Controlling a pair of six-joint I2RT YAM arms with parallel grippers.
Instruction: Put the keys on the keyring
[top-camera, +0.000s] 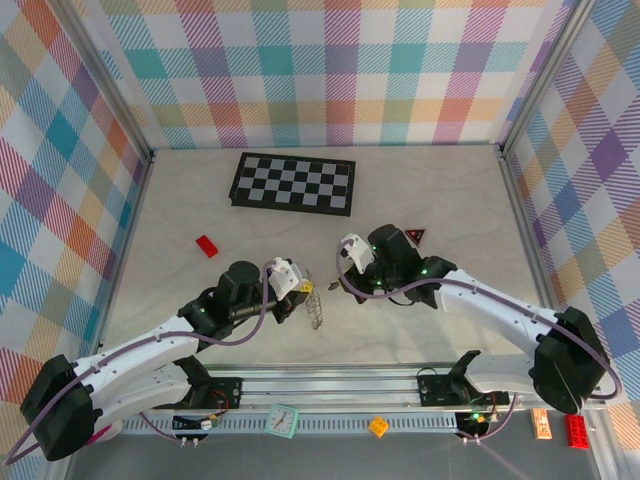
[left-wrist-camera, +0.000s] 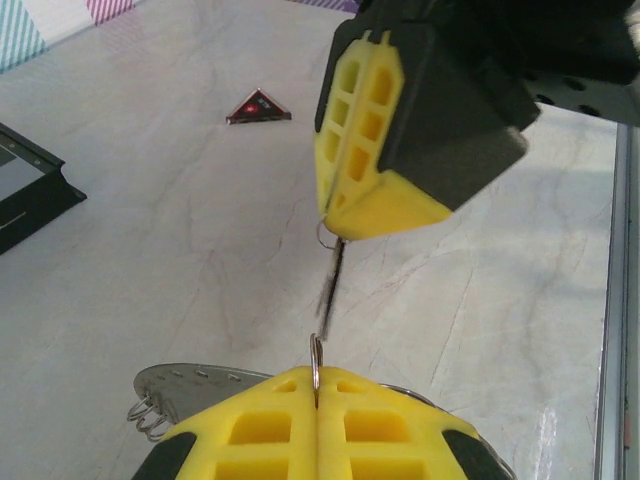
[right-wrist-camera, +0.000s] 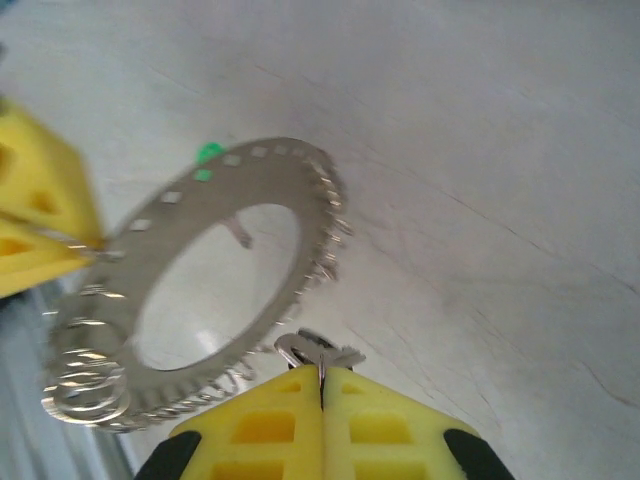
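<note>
The left gripper (left-wrist-camera: 317, 388) pinches a keyring (right-wrist-camera: 290, 175) loop; right wrist view adds the right gripper (right-wrist-camera: 322, 385) clamping a key (right-wrist-camera: 320, 350).

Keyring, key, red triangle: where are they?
keyring (right-wrist-camera: 270, 175), right wrist view, on its flat grey band.
key (right-wrist-camera: 322, 354), right wrist view, on its silver middle.
red triangle (left-wrist-camera: 258, 106), left wrist view, on its middle.

Top camera overhead, looking down; wrist cameras close, facing each other, sharing keyring (right-wrist-camera: 272, 166).
</note>
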